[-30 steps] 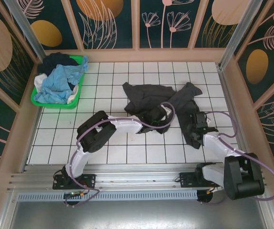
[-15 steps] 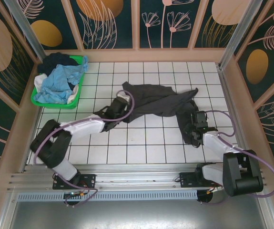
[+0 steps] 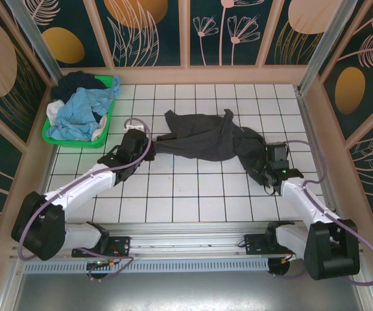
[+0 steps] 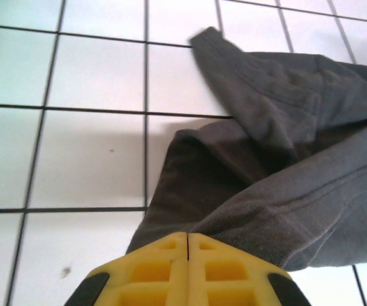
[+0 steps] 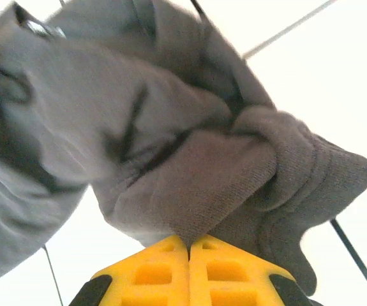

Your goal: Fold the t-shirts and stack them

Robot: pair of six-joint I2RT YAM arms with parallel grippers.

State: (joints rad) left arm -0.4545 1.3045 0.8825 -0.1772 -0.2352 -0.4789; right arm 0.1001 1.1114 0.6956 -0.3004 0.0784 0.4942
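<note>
A charcoal-grey t-shirt (image 3: 202,137) lies bunched and stretched across the middle of the white tiled table. My left gripper (image 3: 151,145) is shut on its left edge; in the left wrist view the yellow jaws (image 4: 187,238) meet with grey cloth (image 4: 285,191) coming out of them. My right gripper (image 3: 264,170) is shut on the shirt's right end, where a thick fold (image 5: 221,178) is pinched at the jaws (image 5: 189,241). More t-shirts lie heaped in the basket: light blue (image 3: 77,114), dark navy (image 3: 77,83) and white (image 3: 54,111).
The bright green basket (image 3: 69,142) stands at the far left corner of the table. Patterned walls and metal posts close in the table on three sides. Bare tiles (image 3: 192,194) lie between the shirt and the arm bases.
My left arm has swung far to the left, dragging the shirt's left edge with it. My right gripper has shut on the right end. The shirt now lies drawn out between them.
</note>
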